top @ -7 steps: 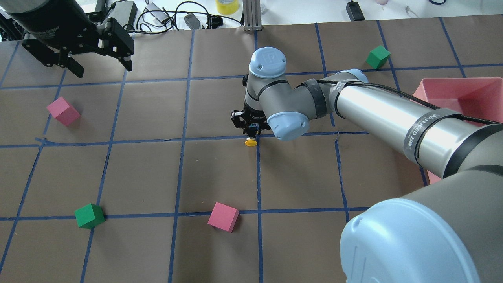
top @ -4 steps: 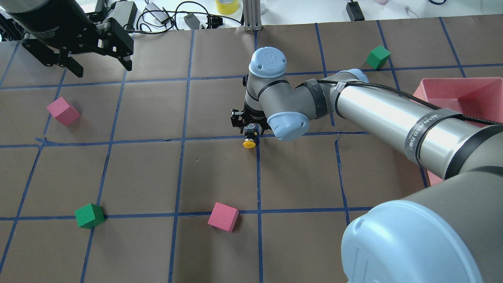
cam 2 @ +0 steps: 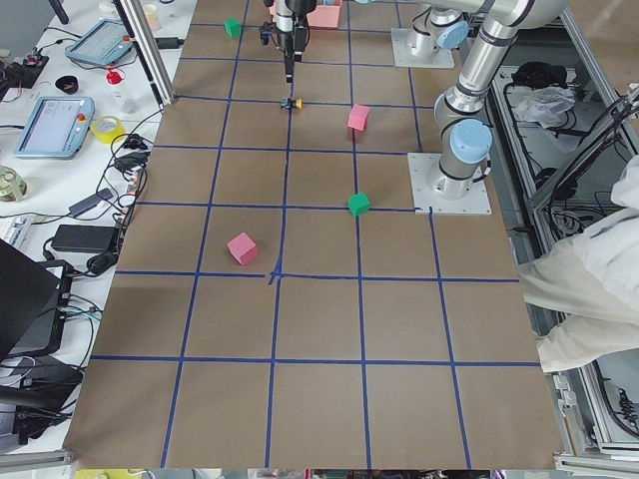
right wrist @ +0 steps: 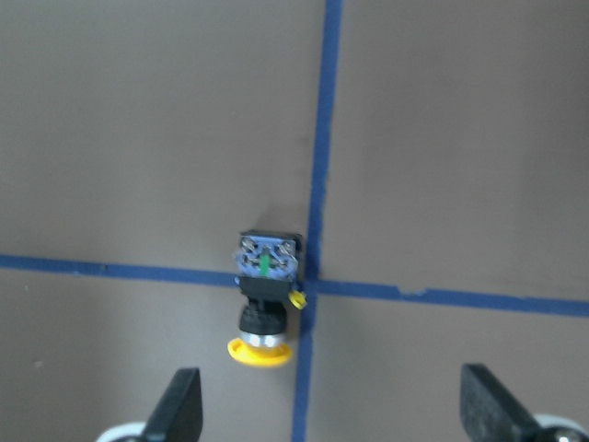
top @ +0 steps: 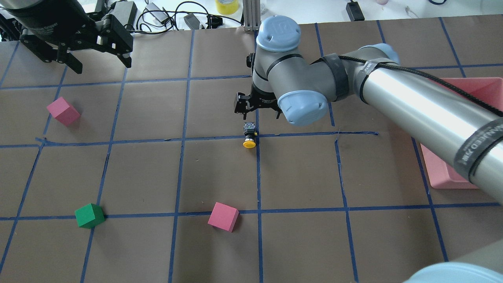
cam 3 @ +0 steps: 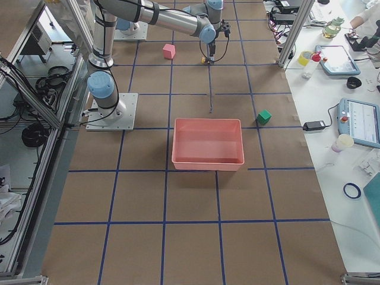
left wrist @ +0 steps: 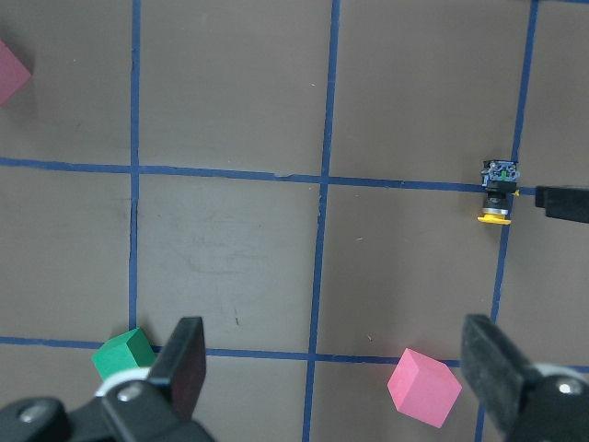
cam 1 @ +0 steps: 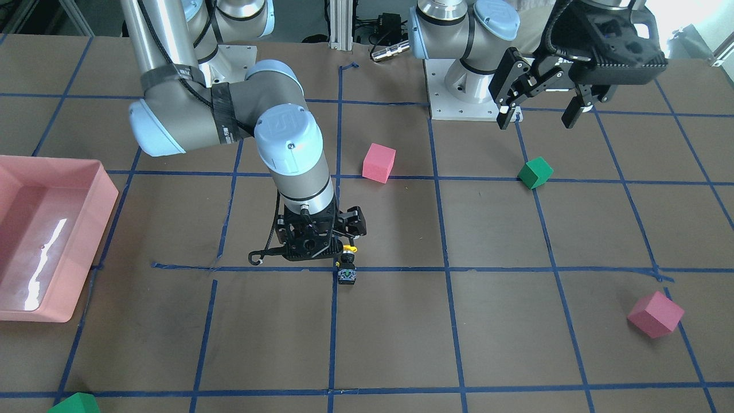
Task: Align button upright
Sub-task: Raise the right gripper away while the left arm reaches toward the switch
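Observation:
The button (top: 249, 136) lies on its side at a blue tape crossing in the middle of the table, yellow cap toward the robot and grey-white base block away from it. It also shows in the front view (cam 1: 347, 271), the left wrist view (left wrist: 498, 193) and the right wrist view (right wrist: 265, 296). My right gripper (right wrist: 331, 410) hangs open just above the button and touches nothing; its fingers (right wrist: 179, 405) stand wide apart. My left gripper (top: 102, 65) is open and empty, raised over the far left of the table, well away from the button.
Pink cubes (top: 63, 111) (top: 223, 216) and a green cube (top: 89, 215) sit on the left and near half. Another green cube (cam 1: 71, 404) lies beyond the pink tray (cam 1: 34, 218) on the right side. Cables and gear line the far edge.
My right gripper was low around the button's base; it has let go and risen away from the table. The button now lies free at the crossing. The left arm barely moved.

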You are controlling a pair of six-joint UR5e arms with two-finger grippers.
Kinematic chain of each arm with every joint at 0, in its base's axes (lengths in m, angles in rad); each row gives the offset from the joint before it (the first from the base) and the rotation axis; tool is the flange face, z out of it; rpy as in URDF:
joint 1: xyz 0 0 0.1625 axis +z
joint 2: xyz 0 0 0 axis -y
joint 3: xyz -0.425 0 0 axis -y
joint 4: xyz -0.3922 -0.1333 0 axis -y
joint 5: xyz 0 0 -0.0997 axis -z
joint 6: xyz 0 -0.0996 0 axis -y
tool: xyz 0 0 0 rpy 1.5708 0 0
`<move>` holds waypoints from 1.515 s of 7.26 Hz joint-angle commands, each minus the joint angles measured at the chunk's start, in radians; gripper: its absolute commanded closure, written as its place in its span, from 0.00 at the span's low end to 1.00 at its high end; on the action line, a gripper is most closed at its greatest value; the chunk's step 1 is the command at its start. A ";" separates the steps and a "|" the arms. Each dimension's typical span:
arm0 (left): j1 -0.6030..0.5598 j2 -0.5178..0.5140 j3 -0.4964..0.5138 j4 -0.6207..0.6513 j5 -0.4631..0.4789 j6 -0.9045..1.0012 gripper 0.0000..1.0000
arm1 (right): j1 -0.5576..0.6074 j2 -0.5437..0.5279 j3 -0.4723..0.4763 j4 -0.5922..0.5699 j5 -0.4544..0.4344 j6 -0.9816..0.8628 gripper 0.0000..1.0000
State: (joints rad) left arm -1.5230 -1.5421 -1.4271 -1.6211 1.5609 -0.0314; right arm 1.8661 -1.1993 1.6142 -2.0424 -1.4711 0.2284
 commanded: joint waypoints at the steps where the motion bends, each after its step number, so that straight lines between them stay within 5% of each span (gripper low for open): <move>1: -0.002 -0.010 -0.004 0.046 -0.004 -0.001 0.00 | -0.144 -0.162 -0.045 0.309 -0.034 -0.107 0.00; 3: -0.003 -0.015 -0.016 0.061 -0.004 -0.002 0.00 | -0.252 -0.297 -0.120 0.594 -0.055 -0.193 0.00; 4: -0.012 -0.015 -0.042 0.125 -0.004 -0.019 0.00 | -0.271 -0.345 -0.144 0.625 -0.078 -0.196 0.00; 7: -0.118 -0.016 -0.162 0.381 -0.048 -0.038 0.00 | -0.278 -0.368 -0.148 0.610 -0.061 -0.198 0.00; 11: -0.126 -0.024 -0.185 0.383 -0.056 -0.064 0.00 | -0.281 -0.367 -0.148 0.548 -0.072 -0.201 0.00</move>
State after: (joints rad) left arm -1.6438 -1.5617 -1.6061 -1.2382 1.5105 -0.0787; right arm 1.5851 -1.5667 1.4665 -1.4864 -1.5430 0.0282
